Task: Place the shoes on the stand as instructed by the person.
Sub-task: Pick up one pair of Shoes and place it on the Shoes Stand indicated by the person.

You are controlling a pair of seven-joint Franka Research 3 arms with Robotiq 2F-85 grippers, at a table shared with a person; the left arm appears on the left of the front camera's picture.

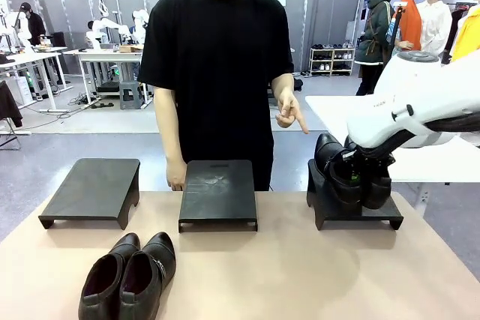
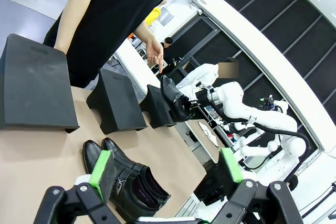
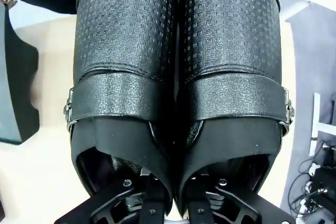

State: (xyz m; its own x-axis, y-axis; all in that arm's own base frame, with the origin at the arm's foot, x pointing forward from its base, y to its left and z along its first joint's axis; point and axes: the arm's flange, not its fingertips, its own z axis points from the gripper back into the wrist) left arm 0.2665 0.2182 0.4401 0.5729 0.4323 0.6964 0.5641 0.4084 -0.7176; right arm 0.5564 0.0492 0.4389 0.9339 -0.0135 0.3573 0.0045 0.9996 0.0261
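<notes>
While the person (image 1: 217, 73) is standing at the far side, one hand (image 1: 289, 112) is pointing a finger down at the right stand (image 1: 321, 213), one of three matte black, flat-topped blocks on the tan table (image 1: 300, 275). The right gripper (image 1: 358, 177) is clamping the held pair (image 1: 334, 159) over that stand, toes tilting up and away toward the far side; contact with the stand is unclear. The near pair (image 1: 131, 279), smooth and faintly glossy, is lying on the near left of the table, long axes running near to far, toes far.

Seen from the left wrist, the left gripper (image 2: 165, 169) is hanging wide open with nothing between its green pads (image 2: 100, 167), off to the left of the near pair (image 2: 126, 179). The held pair (image 2: 176, 100) is sitting at the farthest stand (image 2: 155, 111).

Seen from the right wrist, the right gripper (image 3: 170, 203) is reaching into both shoe mouths, pinching the inner walls together. The held pair (image 3: 126, 40) is showing grid-embossed uppers, pebbled straps and metal buckles, toes pointing away.
</notes>
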